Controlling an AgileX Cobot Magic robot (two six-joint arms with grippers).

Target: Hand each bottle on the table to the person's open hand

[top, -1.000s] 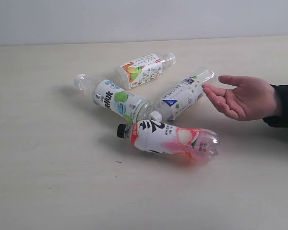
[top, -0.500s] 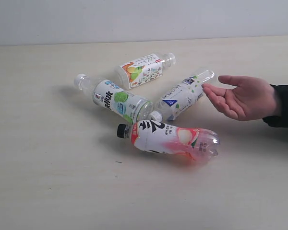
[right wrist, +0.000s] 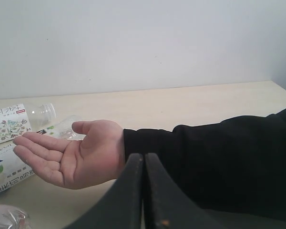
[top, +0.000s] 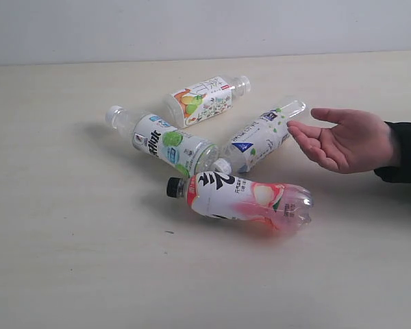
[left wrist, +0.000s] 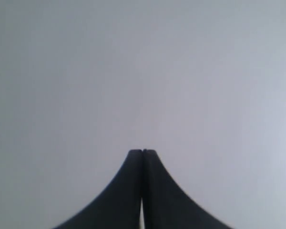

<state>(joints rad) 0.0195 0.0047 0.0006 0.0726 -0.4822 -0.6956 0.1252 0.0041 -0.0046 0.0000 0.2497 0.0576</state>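
Four bottles lie on their sides on the table [top: 61, 260]. The pinkish bottle [top: 243, 200] with a black cap is nearest the front. Behind it lie a white-capped bottle [top: 166, 140], a bottle with a blue mark on its label [top: 260, 137] and a fruit-label bottle [top: 204, 100]. The person's open hand [top: 342, 139] hovers palm up at the right, fingertips close to the blue-marked bottle. Neither gripper shows in the exterior view. My left gripper [left wrist: 142, 151] is shut, facing a blank grey surface. My right gripper [right wrist: 144, 155] is shut, empty, well short of the hand [right wrist: 69, 155].
The person's black sleeve [top: 404, 152] reaches in from the right edge; it fills much of the right wrist view as the sleeve [right wrist: 214, 162]. A pale wall [top: 205, 27] runs behind the table.
The person's hand has drifted very slightly. The bottles have not moved.
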